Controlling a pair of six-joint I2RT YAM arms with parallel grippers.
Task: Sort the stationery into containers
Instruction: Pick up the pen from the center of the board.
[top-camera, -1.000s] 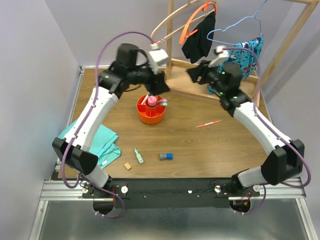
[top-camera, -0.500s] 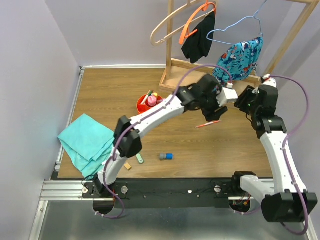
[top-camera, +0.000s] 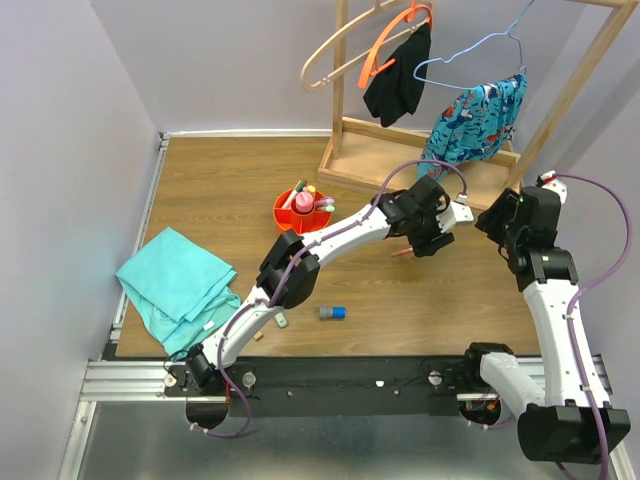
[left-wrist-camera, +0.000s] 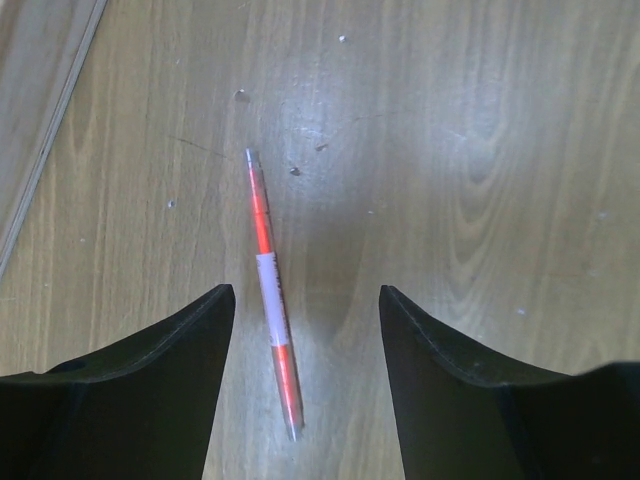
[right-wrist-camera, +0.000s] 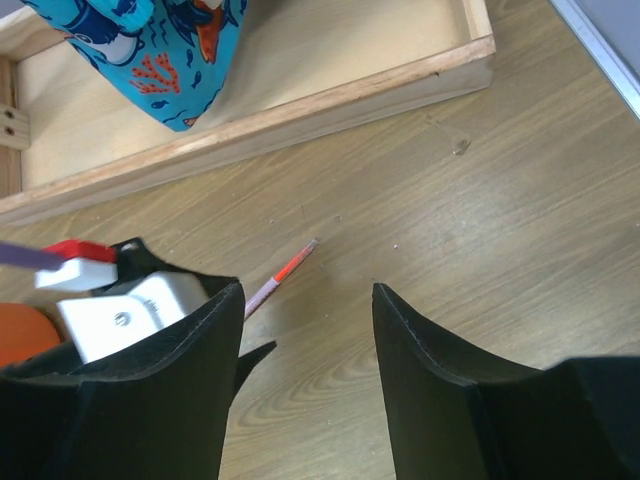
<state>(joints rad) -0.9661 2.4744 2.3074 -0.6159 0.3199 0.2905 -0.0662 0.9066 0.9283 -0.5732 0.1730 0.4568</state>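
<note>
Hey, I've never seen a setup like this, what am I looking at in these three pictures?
Two white robot arms are bolted to the near edge of a wooden table. The wide picture looks down from above; the other two come from a camera on each wrist, so the black prongs are that arm's own fingers. The left gripper is open over a red-and-white pen lying on the table, holding nothing. The right gripper is open and empty too. Also there: an orange organiser with some stationery inside, a teal cloth, a small blue-grey piece, and a clothes rack at the back.
</note>
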